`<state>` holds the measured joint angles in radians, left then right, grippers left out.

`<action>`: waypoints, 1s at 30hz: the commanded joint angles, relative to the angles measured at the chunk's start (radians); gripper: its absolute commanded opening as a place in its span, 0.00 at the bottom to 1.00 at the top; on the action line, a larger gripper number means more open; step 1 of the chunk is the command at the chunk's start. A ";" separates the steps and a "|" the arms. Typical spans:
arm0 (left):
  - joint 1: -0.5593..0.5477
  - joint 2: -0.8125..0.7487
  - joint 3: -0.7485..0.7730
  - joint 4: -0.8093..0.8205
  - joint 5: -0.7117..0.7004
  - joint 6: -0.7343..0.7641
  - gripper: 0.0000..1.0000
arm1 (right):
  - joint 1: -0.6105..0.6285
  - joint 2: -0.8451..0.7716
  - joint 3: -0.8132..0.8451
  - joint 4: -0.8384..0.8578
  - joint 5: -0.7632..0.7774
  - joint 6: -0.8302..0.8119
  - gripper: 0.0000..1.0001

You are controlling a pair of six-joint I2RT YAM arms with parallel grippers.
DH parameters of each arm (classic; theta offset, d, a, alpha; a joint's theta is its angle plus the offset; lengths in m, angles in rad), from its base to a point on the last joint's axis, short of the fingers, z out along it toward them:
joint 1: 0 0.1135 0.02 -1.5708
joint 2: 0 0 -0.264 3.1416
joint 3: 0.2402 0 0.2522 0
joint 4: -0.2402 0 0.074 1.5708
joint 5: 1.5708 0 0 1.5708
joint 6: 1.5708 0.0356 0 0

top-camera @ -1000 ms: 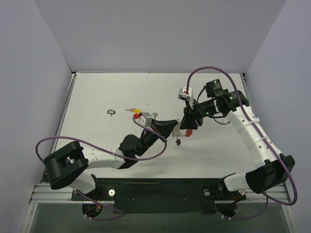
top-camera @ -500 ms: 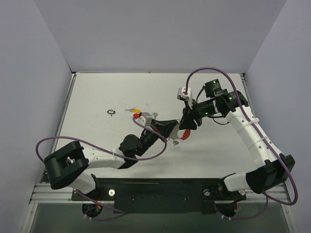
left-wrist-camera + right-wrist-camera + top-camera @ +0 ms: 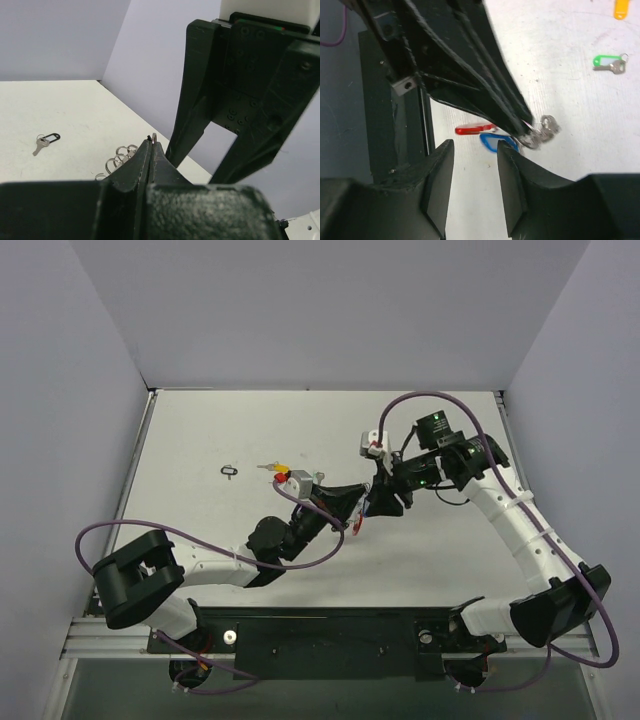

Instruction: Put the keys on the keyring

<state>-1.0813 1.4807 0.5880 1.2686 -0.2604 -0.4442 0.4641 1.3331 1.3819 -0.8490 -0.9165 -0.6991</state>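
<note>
My left gripper (image 3: 356, 512) is shut on the silver keyring (image 3: 154, 136), held well above the table; its tips (image 3: 151, 143) pinch the ring's edge. More silver ring coils (image 3: 120, 156) show behind them. In the right wrist view the keyring's metal cluster (image 3: 543, 132) hangs from the left fingers (image 3: 485, 85), with the red tag (image 3: 474, 130) and a blue key tag (image 3: 496, 142) beneath. My right gripper (image 3: 472, 152) is open and empty right beside them, also in the top view (image 3: 376, 502). A green-tagged key (image 3: 607, 63) and a yellow tag (image 3: 621, 8) lie on the table.
A key with a small black loop tag (image 3: 230, 471) lies far left and shows in the left wrist view (image 3: 46, 140). The yellow-tagged key (image 3: 273, 467) lies behind the left arm. The white table (image 3: 200, 530) is walled on three sides.
My right arm has moved slightly left towards the left gripper. The red tag has shifted left with it and now hangs under the left fingertips.
</note>
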 commanded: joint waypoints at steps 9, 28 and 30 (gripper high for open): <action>0.047 -0.062 -0.030 0.341 0.145 -0.037 0.00 | -0.188 -0.072 0.029 -0.006 -0.154 0.055 0.36; 0.161 -0.045 -0.025 0.377 0.435 -0.155 0.00 | -0.107 -0.005 -0.024 0.143 -0.168 0.214 0.27; 0.158 -0.042 -0.020 0.377 0.440 -0.160 0.00 | -0.108 0.001 -0.026 0.142 -0.159 0.202 0.27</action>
<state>-0.9253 1.4410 0.5278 1.2694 0.1326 -0.5732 0.3477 1.3216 1.3548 -0.7208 -1.0702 -0.4965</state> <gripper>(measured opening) 0.018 0.269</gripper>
